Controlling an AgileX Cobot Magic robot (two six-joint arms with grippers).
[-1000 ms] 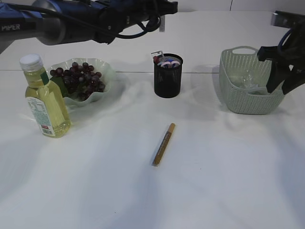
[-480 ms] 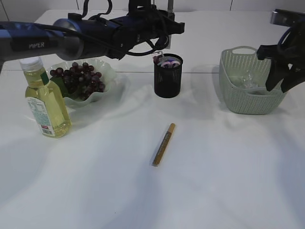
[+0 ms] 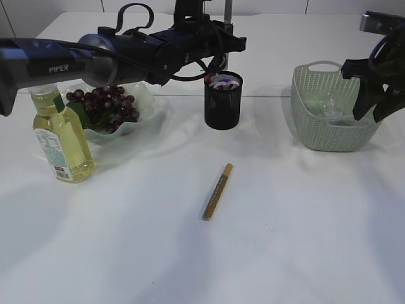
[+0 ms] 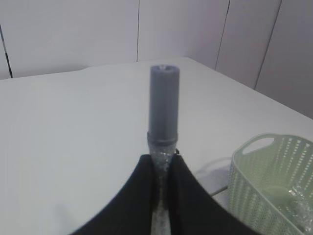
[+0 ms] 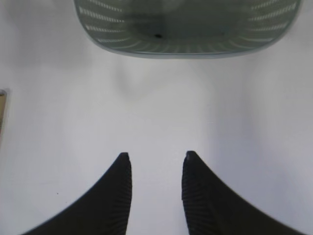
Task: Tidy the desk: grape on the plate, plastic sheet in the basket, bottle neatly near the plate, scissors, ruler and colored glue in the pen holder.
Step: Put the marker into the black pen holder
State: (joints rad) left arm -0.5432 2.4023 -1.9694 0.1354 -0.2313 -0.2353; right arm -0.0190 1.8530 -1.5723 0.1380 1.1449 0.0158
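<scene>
Black mesh forms the pen holder (image 3: 223,101), and I use it as the landmark on the white tabletop (image 3: 285,221). Some items with coloured tips already stand inside it. Directly above the pen holder, the left pincer (image 3: 226,28) is clamped on a colored glue stick (image 4: 163,110). In the left wrist view this glue stick has a grey cap and a glittery clear body, and it points away from the two dark fingers (image 4: 138,196) that squeeze it.

To the left of the pen holder is a pale green wavy plate (image 3: 140,92) with a bunch of dark grapes (image 3: 107,104) lying on it. Further left and a little nearer to the camera, just beside the plate, stands the bottle (image 3: 58,133), upright, with yellow liquid and a white cap.

In front of the pen holder, well apart from it, another glue stick (image 3: 218,191) of gold-brown colour lies flat on the tabletop.

To the right of the pen holder sits the pale green basket (image 3: 304,107), with a crumpled clear plastic sheet (image 3: 329,104) inside. The right pincer (image 5: 155,161) hangs at the basket's right edge. Its jaws are apart and nothing is between them; in the right wrist view only bare tabletop shows there.
</scene>
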